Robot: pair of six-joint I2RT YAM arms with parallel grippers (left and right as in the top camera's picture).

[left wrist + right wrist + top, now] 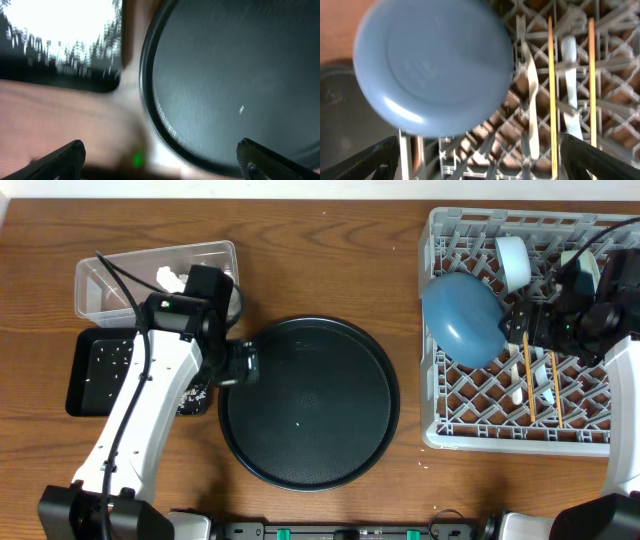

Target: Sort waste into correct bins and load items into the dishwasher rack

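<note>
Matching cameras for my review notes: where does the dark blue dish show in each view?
Overhead: the dark blue dish sits right of centre, at the left edge of the dishwasher rack.
Left wrist: not in it.
Right wrist: the dish fills the upper left, blurred.
Shared landmark: the round black tray, large in the left wrist, a dark sliver at the right wrist's left edge.

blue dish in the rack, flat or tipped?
Tipped. The blue dish leans on edge among the pegs, overhanging the dishwasher rack's wall toward the round black tray.
</note>
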